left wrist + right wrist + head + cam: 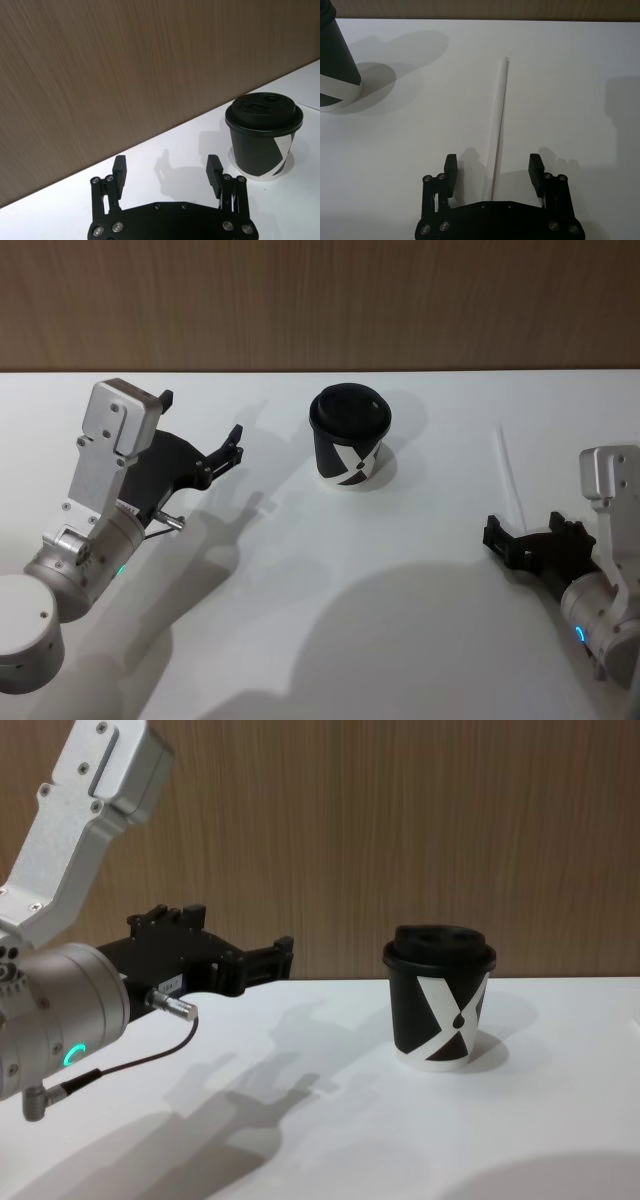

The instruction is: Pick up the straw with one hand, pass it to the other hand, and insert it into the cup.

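Place: lab-like robot test bench | worktop (300,640): plain white | backdrop: brown wood-grain wall panel (320,300)

The small black paper cup with a white X mark and black domed lid (350,440) is the one upright obstacle on the white tabletop (300,590), with bare surface all round it. The brown wood-grain wall (320,300) closes off the table's far edge, not far behind the cup. The black left gripper (203,420), fingers spread, hangs left of the cup, well apart, with an open lane between. The thin white straw (499,125) lies flat with bare table on both sides. The black right gripper (493,167) straddles its near end, fingers wide of it, seemingly not touching. Between straw and cup the table is open.
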